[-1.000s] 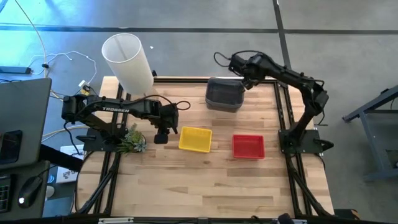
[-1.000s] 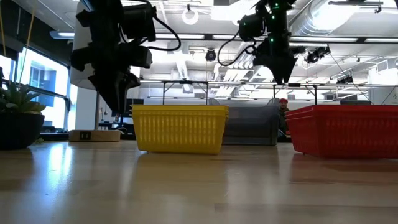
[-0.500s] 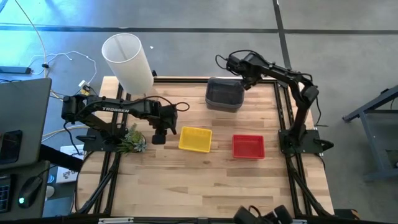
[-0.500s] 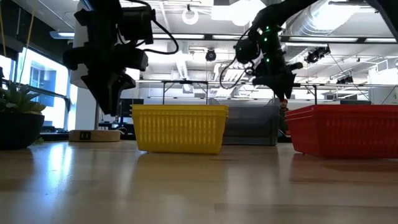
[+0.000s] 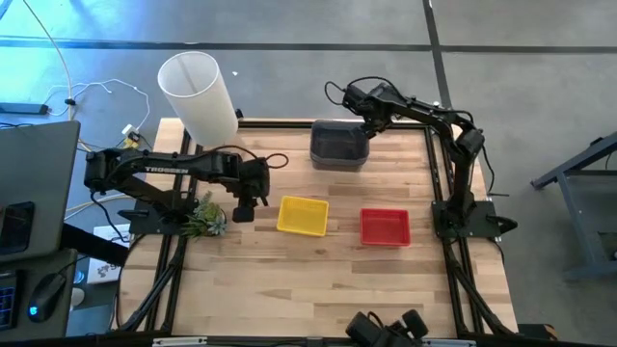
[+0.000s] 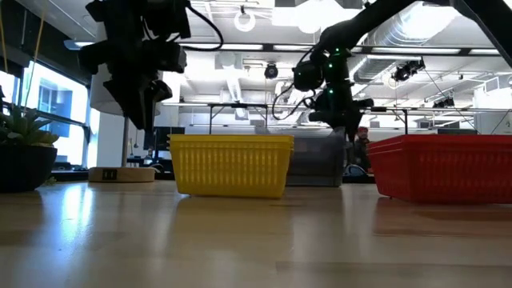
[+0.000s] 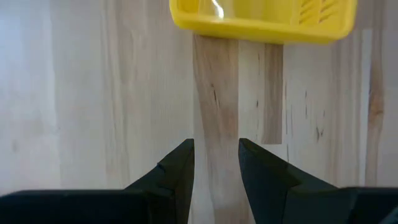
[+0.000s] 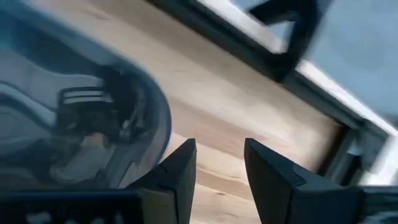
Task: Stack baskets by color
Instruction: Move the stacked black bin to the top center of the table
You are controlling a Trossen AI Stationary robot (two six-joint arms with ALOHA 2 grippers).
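Note:
A yellow basket (image 5: 303, 216) and a red basket (image 5: 385, 226) rest on their bottoms mid-table. A smoky grey basket (image 5: 337, 146) stands by the far edge. My right gripper (image 5: 364, 123) hangs open at the grey basket's far right corner (image 8: 158, 118), its fingers over bare wood just outside the rim. My left gripper (image 5: 243, 207) hovers open over bare wood, left of the yellow basket (image 7: 261, 15), with nothing between its fingers (image 7: 180, 165). My right gripper slants down from the table's far right beside the grey basket's rounded corner (image 8: 163, 134). One finger (image 8: 180, 165) stands right next to that rim; whether it touches the rim I cannot tell. The basket sits flat on the table.
A tall white cylinder lamp (image 5: 198, 94) stands at the far left corner. A small potted plant (image 5: 204, 220) sits by the left arm's base. Black frame rails (image 5: 439, 173) run along the table's sides. Bare wood lies near the front edge.
My right gripper has come down and toward the table's left, to the grey basket's far right corner. The grey basket has slid a little toward the table's left, staying flat. My left gripper has risen slightly.

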